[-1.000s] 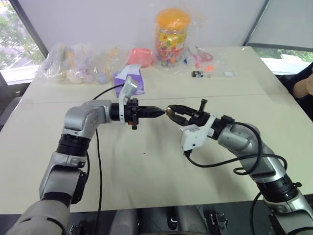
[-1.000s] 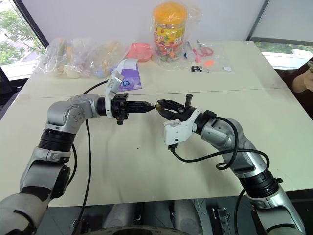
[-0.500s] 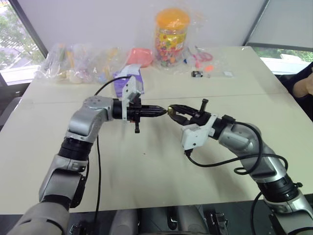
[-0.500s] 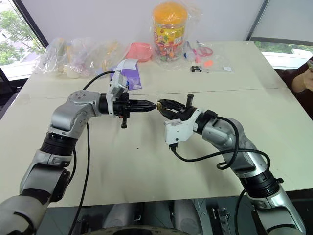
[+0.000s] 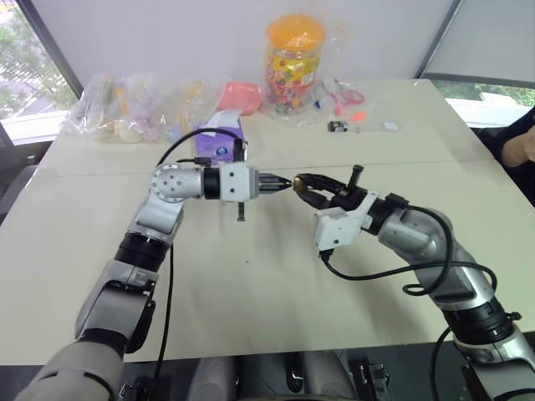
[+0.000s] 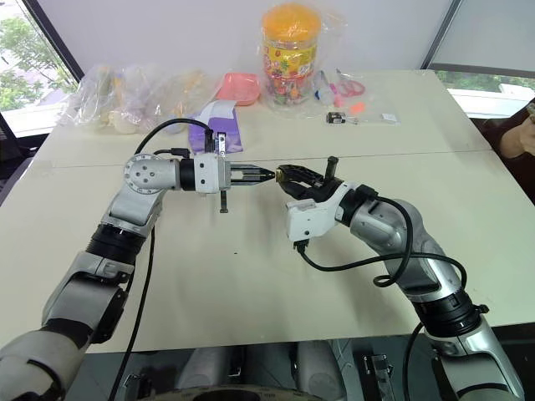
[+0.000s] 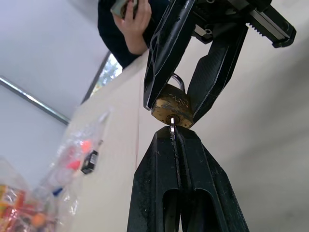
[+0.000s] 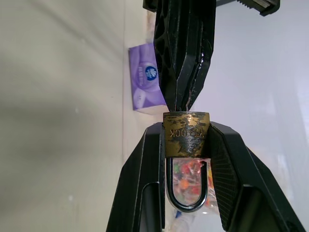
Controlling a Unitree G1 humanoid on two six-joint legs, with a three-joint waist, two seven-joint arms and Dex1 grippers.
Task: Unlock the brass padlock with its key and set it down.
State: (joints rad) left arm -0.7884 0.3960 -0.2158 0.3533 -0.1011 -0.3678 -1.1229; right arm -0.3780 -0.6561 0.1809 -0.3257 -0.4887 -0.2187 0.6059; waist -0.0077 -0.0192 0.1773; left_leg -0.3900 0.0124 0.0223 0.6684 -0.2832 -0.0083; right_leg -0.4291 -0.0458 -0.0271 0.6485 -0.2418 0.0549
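The brass padlock (image 8: pixel 186 134) is small, gold and scratched, with a thin silver loop. My right gripper (image 8: pixel 186 145) pinches it above the table (image 5: pixel 251 301). My left gripper (image 7: pixel 174 140), at its 9 o'clock, squeezes the key (image 7: pixel 172 126) in its keyhole.

We worked in what looked like an office or lab test room: a wide pale counter (image 5: pixel 251 317) against a plain white wall (image 5: pixel 167 33), windows (image 5: pixel 21 58) at both corners, bagged sundries (image 5: pixel 134 104) and a candy jar (image 5: pixel 294 63) lining its far edge.
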